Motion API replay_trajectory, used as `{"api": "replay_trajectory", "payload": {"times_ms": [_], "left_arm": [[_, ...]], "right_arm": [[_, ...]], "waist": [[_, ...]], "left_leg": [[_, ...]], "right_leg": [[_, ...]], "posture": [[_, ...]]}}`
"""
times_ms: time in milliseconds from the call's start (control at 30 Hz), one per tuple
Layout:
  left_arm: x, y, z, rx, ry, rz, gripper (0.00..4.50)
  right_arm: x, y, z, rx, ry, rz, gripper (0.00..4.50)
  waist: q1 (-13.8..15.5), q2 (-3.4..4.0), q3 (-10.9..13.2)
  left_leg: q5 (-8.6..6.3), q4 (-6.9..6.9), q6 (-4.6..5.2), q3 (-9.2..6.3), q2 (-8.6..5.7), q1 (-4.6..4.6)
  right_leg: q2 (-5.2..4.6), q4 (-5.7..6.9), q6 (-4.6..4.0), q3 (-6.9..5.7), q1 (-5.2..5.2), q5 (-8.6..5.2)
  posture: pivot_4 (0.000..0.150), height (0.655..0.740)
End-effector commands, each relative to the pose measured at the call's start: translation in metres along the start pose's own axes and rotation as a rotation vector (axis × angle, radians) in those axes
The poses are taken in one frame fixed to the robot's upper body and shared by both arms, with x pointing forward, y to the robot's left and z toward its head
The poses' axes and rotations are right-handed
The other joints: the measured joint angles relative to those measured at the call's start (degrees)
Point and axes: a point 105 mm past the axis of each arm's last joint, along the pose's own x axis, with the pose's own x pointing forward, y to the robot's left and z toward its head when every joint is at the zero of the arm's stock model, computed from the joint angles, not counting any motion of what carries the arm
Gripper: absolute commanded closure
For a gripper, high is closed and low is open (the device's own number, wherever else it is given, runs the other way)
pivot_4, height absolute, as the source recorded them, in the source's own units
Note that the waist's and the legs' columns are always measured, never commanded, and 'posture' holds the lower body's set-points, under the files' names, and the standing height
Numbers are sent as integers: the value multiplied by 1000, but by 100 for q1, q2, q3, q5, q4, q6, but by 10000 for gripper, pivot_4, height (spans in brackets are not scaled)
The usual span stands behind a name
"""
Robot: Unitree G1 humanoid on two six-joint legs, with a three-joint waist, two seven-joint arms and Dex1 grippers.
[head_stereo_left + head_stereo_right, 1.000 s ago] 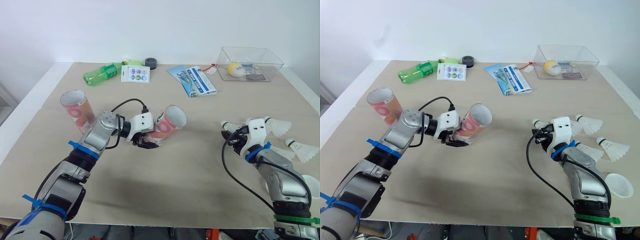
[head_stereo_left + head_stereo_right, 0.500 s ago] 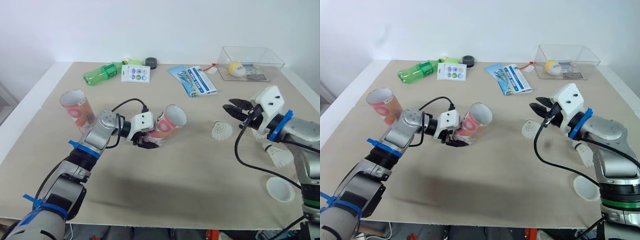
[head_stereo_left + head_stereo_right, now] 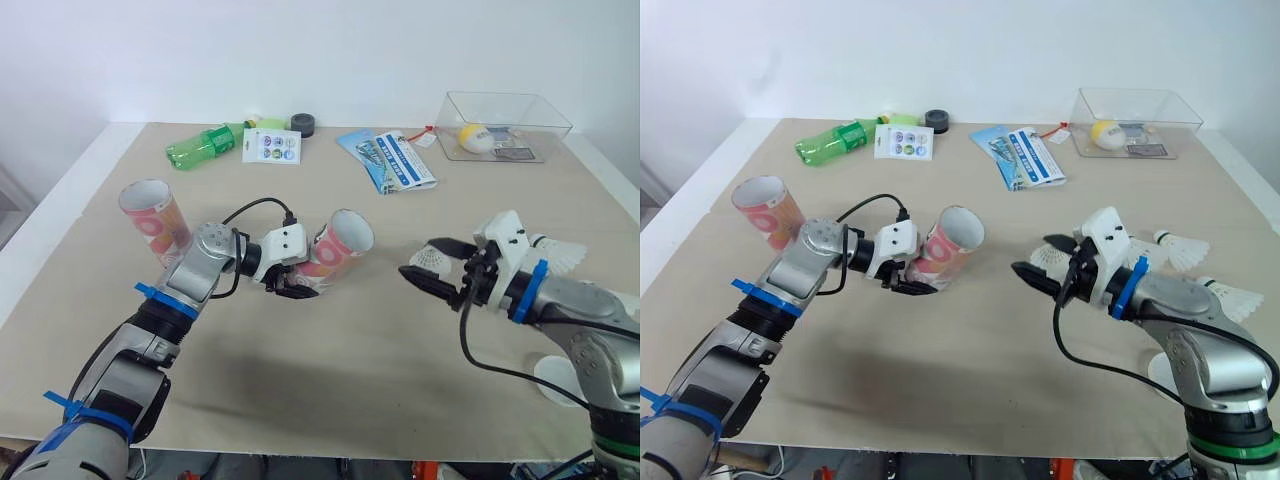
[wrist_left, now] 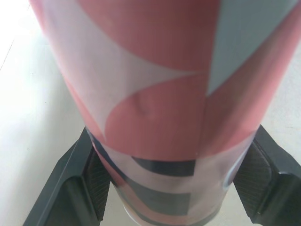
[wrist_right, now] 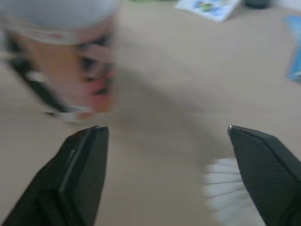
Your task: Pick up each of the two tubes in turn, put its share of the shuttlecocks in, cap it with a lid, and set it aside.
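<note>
At the right gripper (image 3: pixel 415 257): gapes wide, grasps nothing, hovers low over the tan table (image 3: pixel 360 380). In the gap, close to one finger, a white feathered shuttlecock (image 3: pixel 432 261), contact impossible to tell. Behind the wrist, another shuttlecock (image 3: pixel 560 254); nearer, beside the forearm, a round white lid (image 3: pixel 1161 366). At the left gripper (image 3: pixel 298 281): clenches the lower end of a glossy pink-and-white tube (image 3: pixel 337 247), tilted, open mouth up towards the right gripper. Beyond that arm's far side, well apart, a second matching tube (image 3: pixel 155 222), standing upright
</note>
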Motion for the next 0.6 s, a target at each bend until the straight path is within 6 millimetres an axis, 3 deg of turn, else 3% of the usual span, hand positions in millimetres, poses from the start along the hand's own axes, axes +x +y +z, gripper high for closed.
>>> {"api": "replay_trajectory", "payload": {"times_ms": [33,267,600], "left_arm": [[1,-4,3,-1,-10,-22,14587],[3,-4,4,-2,-13,-23,14587],[3,-6,2,-14,-9,-19,14587]], "right_arm": [[-1,7,-8,79,12,-3,781],[15,-31,-32,170,3,-245,781],[22,-51,-35,137,6,-347,781]], "waist": [[-1,-2,0],[-4,-3,0],[2,-3,-1]], "left_leg": [[0,0,0,0,2,2],[1,8,1,4,3,3],[1,1,0,1,2,2]], "right_leg": [[2,0,-9,0,1,-3],[3,0,-21,2,0,0],[4,0,-8,-1,-1,2]], "posture": [[1500,7400],[1500,7400],[1500,7400]]}}
